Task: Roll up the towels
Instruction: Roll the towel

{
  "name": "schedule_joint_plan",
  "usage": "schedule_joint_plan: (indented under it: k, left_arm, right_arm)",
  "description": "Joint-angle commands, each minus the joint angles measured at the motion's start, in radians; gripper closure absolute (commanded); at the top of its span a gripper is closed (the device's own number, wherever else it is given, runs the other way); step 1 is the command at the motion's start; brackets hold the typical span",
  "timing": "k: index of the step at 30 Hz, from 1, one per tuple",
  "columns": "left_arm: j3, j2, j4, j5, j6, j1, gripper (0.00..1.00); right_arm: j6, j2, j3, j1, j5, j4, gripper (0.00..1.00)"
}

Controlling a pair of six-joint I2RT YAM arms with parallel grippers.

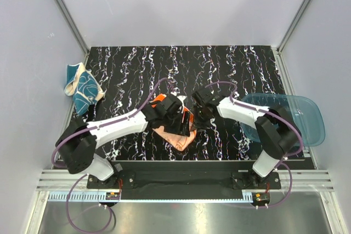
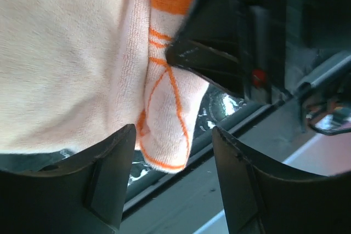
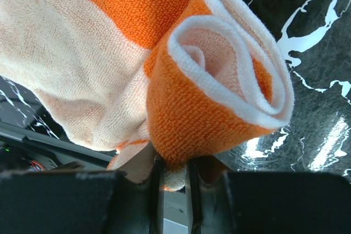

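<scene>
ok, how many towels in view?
2: the orange towel, partly rolled, at the middle of the table; the teal towel bunched at its far-left edge. Others could be hidden.

The left arm and right arm reach from the near edge of the table to its middle. The left gripper has its jaws spread apart; the right gripper pinches a fold of the orange towel.

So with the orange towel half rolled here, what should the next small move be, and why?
Probably close the left pincer on the loose corner hanging between its open jaws, then wrap that corner over the roll. The orange towel is only partly rolled: one end is coiled and pinched by the right pincer, while a flat flap trails off unrolled.
</scene>
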Motion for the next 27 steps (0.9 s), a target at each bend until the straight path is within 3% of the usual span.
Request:
schedule_joint_plan:
  k: [1,8,16,21,24,27]
  left_arm:
    - [0.019,-0.055,-0.07,-0.262,0.088,-0.048,0.37]
    - [-0.008,-0.1,-0.033,-0.441,0.143,-0.19,0.37]
    - [0.034,-0.003,-0.03,-0.546,0.125,-0.325,0.36]
    - [0.039,0.096,-0.021,-0.558,0.106,-0.341,0.37]
    - [0.019,0.129,0.019,-0.569,0.1,-0.348,0.42]
    - [-0.014,0.124,0.056,-0.56,0.095,-0.348,0.63]
  right_arm:
    - [-0.07,0.035,0.08,0.014,-0.038,-0.106,1.0]
    - [-0.097,0.088,0.137,0.014,-0.049,-0.142,1.0]
    - [-0.114,0.118,0.174,0.014,-0.048,-0.167,1.0]
    - [-0.111,0.118,0.179,0.014,-0.049,-0.172,1.0]
    - [-0.113,0.115,0.174,0.014,-0.054,-0.17,1.0]
    - [-0.119,0.113,0.172,0.014,-0.054,-0.176,1.0]
